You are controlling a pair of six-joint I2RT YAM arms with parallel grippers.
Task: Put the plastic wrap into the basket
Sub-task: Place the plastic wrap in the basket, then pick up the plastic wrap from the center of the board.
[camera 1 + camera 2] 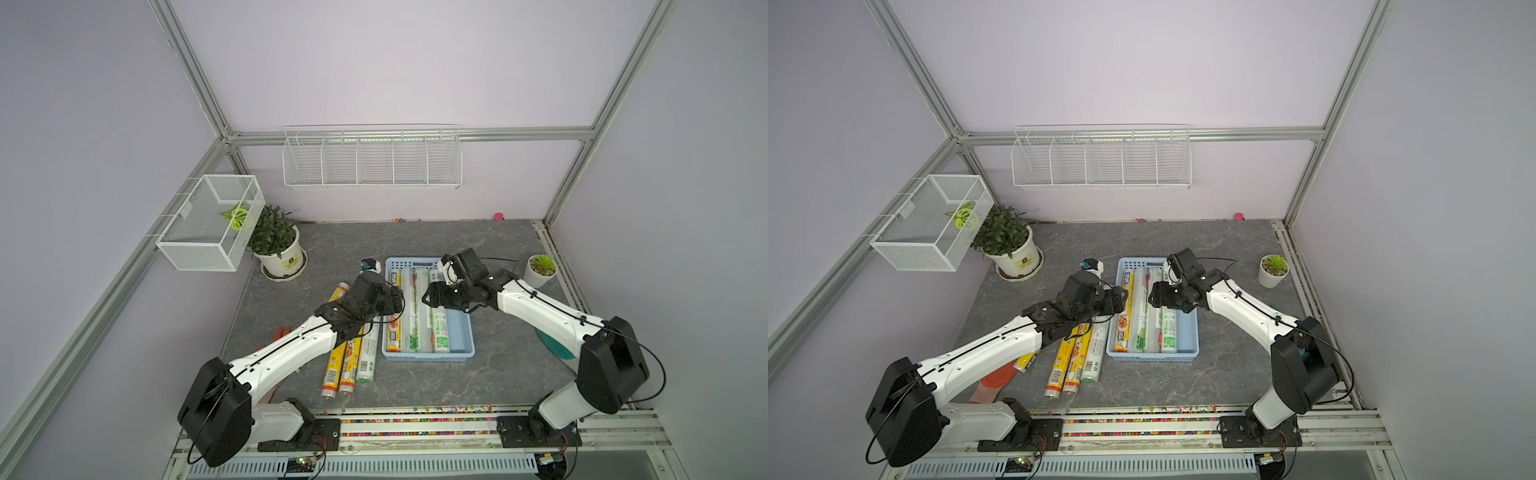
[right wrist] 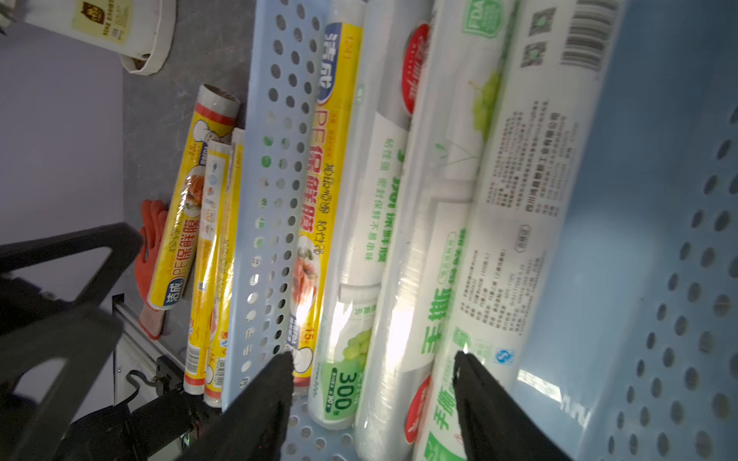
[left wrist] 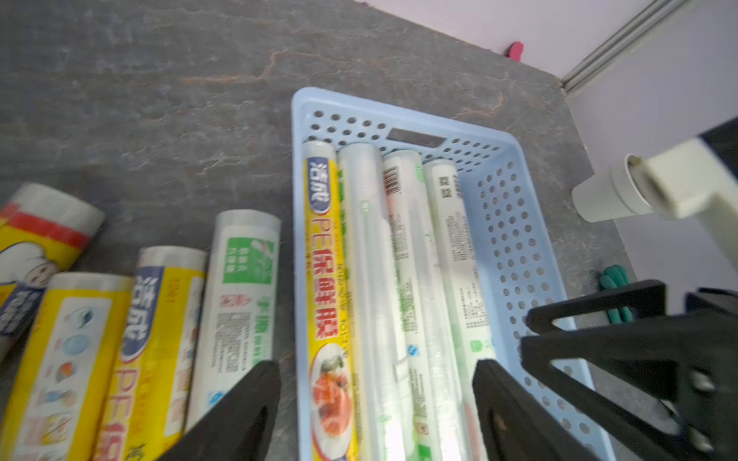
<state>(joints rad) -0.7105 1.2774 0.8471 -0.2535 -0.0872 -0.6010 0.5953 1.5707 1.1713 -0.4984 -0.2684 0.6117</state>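
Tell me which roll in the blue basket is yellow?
The yellow roll against the basket's wall nearest the left gripper; the other three are translucent white.

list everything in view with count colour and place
table: 1, grey, beneath everything
basket: 1, light blue, table centre
rolls in basket: 4, one yellow and three white-green, side by side
rolls on table: 4, three yellow and one white-green, left of basket
potted plant: 1, green, white pot, back left
succulent: 1, green, white pot, right edge
mesh box: 1, white, left frame
wire rack: 1, white, back wall
glove: 1, orange, under left arm
teal item: 1, mostly hidden under right arm
left gripper: 1, black, open over basket
right gripper: 1, black, open over basket
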